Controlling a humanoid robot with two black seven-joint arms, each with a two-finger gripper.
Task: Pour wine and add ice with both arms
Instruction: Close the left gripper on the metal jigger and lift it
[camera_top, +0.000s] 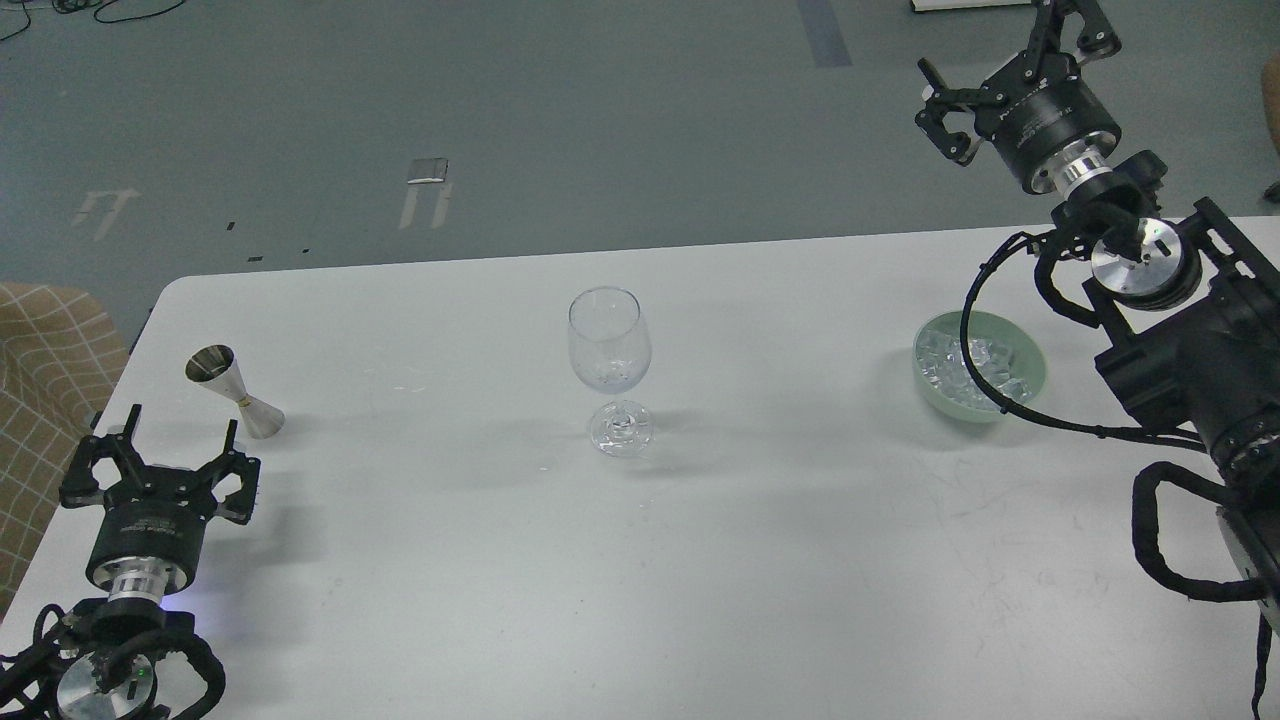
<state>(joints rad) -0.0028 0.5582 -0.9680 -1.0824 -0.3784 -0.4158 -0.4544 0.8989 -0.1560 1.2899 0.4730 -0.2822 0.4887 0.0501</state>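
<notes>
Steel jigger (235, 391) stands just ahead of the left end effector (168, 462), which is spread wide and empty, lined up to take it for pouring. Glass (610, 368) sits mid-table (700, 560) between both arms, no wine visible in it. Right end effector (990, 75) open, empty, raised beyond the ice (975, 368) bowl (1030, 375).

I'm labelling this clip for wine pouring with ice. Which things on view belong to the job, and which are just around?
Job:
wine glass
steel jigger
ice in the green bowl
left hand, open
right hand, open

Just around:
checked cushion
floor markings
</notes>
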